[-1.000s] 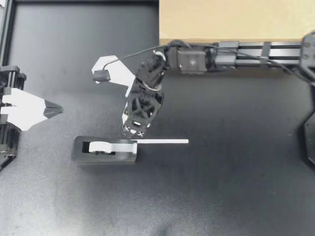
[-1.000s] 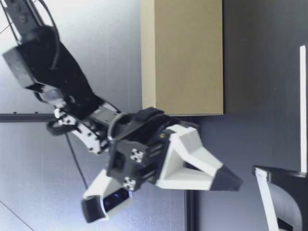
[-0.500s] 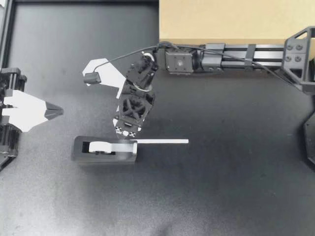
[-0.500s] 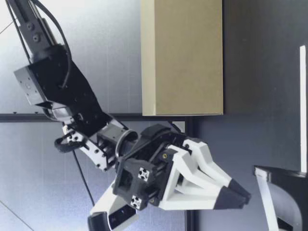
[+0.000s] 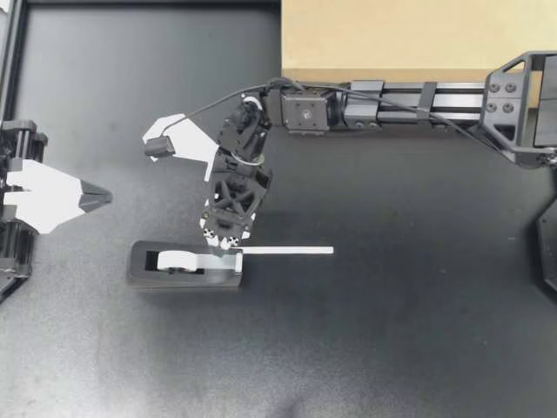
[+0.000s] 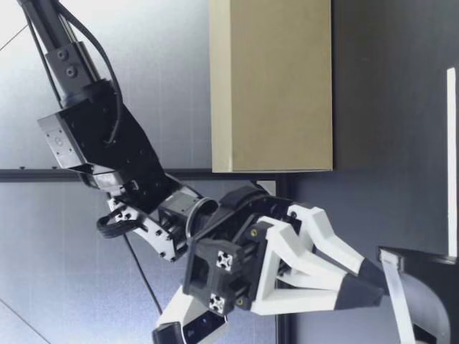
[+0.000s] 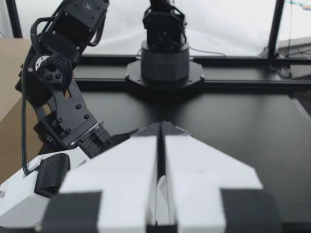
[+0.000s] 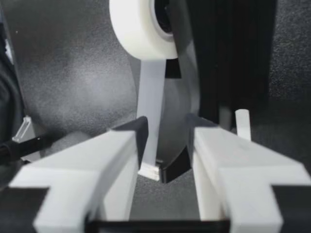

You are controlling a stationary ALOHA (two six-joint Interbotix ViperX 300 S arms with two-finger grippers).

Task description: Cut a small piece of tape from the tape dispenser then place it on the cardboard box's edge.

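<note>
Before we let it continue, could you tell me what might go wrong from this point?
My right gripper stands open around the white tape strip, close against the black plastic tape dispenser, so it may pinch the dispenser's body instead of the tape. My left gripper is shut and apart from the dispenser, so a pull could drag the unheld dispenser.

No writing, number, label or sign can be read in any view. The cardboard box (image 5: 409, 35) shows plain brown faces, and the tape dispenser (image 5: 139, 268) shows plain black with no legible mark.
</note>
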